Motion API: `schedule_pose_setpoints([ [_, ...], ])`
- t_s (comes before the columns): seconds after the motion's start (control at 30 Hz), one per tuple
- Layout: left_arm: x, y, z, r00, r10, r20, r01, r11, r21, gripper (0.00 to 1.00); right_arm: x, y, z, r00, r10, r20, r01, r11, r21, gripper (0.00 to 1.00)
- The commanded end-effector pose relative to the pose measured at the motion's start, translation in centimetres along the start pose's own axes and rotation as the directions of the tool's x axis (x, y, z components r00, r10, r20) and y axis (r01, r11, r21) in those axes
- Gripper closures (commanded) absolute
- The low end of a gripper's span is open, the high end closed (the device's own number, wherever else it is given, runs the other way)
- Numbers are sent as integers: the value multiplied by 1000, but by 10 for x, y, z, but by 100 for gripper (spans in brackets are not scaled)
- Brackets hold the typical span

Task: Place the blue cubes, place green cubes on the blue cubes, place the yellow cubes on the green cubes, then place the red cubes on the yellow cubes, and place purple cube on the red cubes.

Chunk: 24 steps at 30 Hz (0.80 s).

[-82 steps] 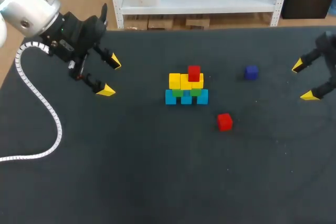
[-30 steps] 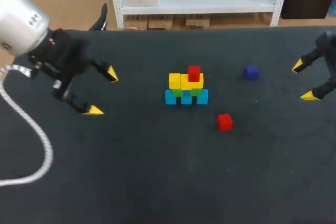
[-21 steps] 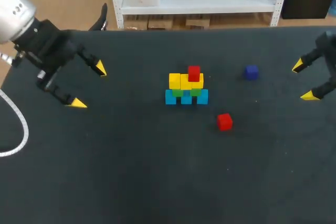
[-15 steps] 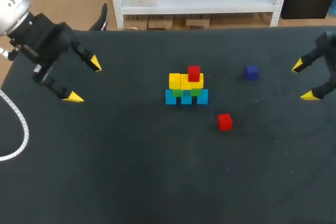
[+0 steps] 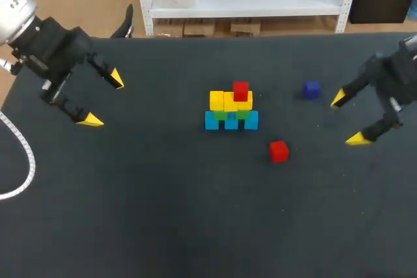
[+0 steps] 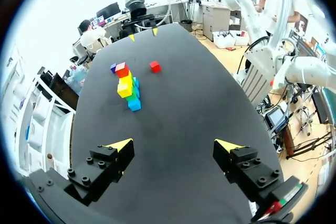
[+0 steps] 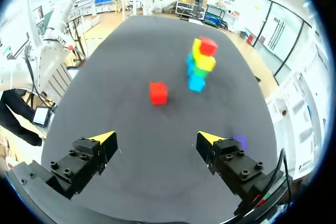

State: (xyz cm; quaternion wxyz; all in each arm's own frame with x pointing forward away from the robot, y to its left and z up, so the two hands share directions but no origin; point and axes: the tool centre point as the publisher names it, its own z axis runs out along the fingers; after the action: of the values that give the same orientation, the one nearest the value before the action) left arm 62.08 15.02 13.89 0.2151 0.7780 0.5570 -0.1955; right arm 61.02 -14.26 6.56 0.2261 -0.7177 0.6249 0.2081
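The loose red cube point(image 5: 279, 151) lies on the black table point(image 5: 163, 213), near the cube stack point(image 5: 231, 110) but apart from it. It is probably light and rigid: grip two opposite flat faces. The matte surface looks non-slip, and nothing touches the cube's sides. Right gripper point(image 5: 348, 118) and left gripper point(image 5: 103, 99): wide open, empty.

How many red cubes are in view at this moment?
2. One red cube sits atop the stack; the other red cube lies alone on the table. None looks hidden.
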Motion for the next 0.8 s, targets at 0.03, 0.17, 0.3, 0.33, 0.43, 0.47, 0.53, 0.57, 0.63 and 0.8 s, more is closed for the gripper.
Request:
schedule_pose_setpoints([
  [0.03, 0, 1, 0, 1000, 1, -1, -1, 1000, 3, 0, -31, 19, 34, 999, -23, -25, 24, 1000, 19, 0],
  [0.17, 0, 1, 0, 1000, 1, -1, -1, 1000, 3, 0, -47, 19, 62, 999, -47, -20, 46, 999, -16, 0],
  [0.3, 0, 1, 0, 1000, 1, -1, -1, 1000, 3, 0, -54, 11, 79, 998, -51, -39, 50, 999, -22, 0],
  [0.33, 0, 1, 0, 1000, 1, -1, -1, 1000, 3, 0, -54, 8, 82, 998, -52, -39, 51, 998, -20, 0],
  [0.43, 0, 1, 0, 1000, 1, -1, -1, 1000, 3, 0, -54, 1, 92, 998, -49, -43, 48, 999, -26, 0],
  [0.47, 0, 1, 0, 1000, 1, -1, -1, 1000, 3, 0, -54, -2, 94, 998, -49, -45, 48, 998, -28, 0],
  [0.53, 0, 1, 0, 1000, 1, -1, -1, 1000, 3, 0, -54, -6, 99, 997, -56, -49, 55, 998, -32, 0],
  [0.57, 0, 1, 0, 1000, 1, -1, -1, 1000, 3, 0, -53, -8, 102, 997, -58, -51, 57, 998, -34, 0],
  [0.63, 0, 1, 0, 1000, 1, -1, -1, 1000, 3, 0, -51, -12, 107, 997, -57, -57, 54, 998, -41, 0],
  [0.8, 0, 1, 0, 1000, 1, -1, -1, 1000, 3, 0, -44, -22, 111, 997, -46, -65, 44, 998, -36, 0],
])
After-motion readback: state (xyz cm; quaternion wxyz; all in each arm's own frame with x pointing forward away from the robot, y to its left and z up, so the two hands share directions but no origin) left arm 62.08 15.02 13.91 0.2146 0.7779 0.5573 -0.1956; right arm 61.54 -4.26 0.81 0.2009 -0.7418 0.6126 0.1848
